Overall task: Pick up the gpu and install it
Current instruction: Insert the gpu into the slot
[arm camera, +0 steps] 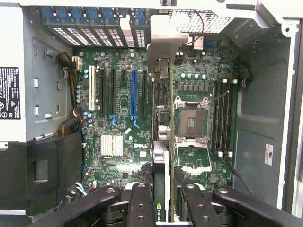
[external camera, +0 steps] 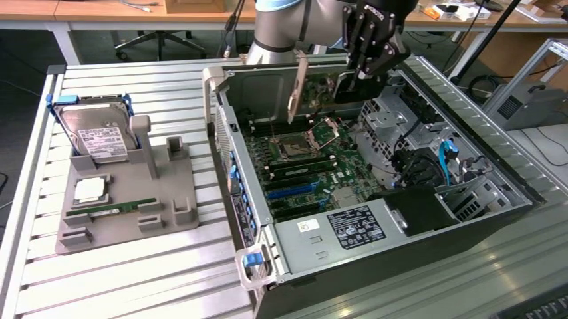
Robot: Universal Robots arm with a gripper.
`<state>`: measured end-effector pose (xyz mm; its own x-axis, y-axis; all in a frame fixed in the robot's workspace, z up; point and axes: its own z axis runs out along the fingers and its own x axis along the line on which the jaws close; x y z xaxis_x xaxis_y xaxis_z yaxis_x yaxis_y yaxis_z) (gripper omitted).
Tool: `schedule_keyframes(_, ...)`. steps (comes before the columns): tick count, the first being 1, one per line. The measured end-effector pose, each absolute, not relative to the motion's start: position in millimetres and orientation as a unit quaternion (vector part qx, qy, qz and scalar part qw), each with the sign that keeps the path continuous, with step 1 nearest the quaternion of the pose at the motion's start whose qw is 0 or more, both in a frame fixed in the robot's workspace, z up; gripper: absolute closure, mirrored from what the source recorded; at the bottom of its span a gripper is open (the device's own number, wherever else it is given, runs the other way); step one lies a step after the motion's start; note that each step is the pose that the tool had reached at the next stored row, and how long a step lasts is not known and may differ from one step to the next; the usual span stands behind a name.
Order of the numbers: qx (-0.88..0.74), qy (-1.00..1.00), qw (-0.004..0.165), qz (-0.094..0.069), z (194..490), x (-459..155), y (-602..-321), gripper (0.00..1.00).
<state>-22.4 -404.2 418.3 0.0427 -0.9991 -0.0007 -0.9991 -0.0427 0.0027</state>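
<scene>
gpu (external camera: 302,86) is clamped in the gripper (external camera: 357,83), fingers (arm camera: 142,203) pinching both faces, not seated yet. it hangs edge-down over the motherboard (arm camera: 118,109) at the far end of the open case (external camera: 233,166), silver bracket toward the exterior view's left. my read: held on edge so the connector side can meet a slot. you can't tell from here whether it's lined up with one. count: one gpu, one gripper, plus one hard drive (external camera: 100,136), one cpu and one memory stick (external camera: 111,211) parked in the grey fixture (external camera: 169,199) on the exterior view's left, well apart from the case
</scene>
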Motion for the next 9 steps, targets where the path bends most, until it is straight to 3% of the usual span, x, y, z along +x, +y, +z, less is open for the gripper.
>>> schedule_keyframes(9,0.729,-0.684,0.001,-0.001,416.8,-22.4,-404.2,0.73)
